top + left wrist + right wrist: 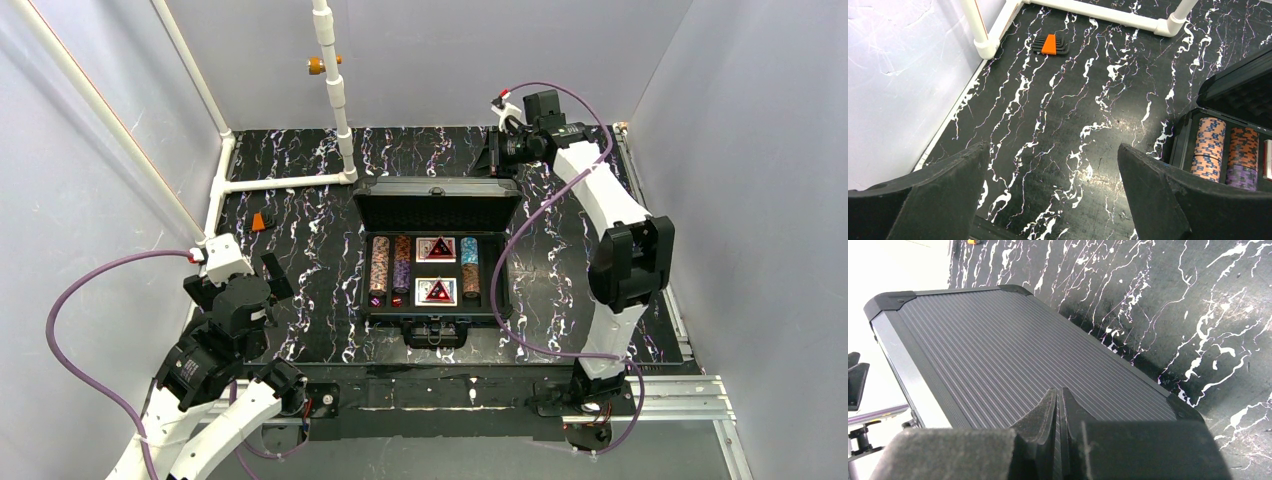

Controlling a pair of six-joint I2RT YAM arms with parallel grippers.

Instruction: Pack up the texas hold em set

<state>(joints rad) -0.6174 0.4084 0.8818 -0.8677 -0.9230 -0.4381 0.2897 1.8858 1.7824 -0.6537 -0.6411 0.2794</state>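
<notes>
My right gripper [1060, 405] has its jaws pressed together, holding nothing, the tips close over the ribbed back of the lid [1013, 350]. My left gripper [1053, 155] is spread wide above the table [1058, 100], left of the case [437, 208]. The case sits mid-table, its long axis running left to right. The lid is raised at the far side and the handle [432, 335] points toward the arm bases.

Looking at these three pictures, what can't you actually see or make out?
- Top view: the small pieces below the chip stacks in the case are too small to identify.
- Left wrist view: the frame's right edge cuts off most of the case.
- Right wrist view: the lid hides the case's inside; whether the right gripper touches the lid is unclear.
</notes>
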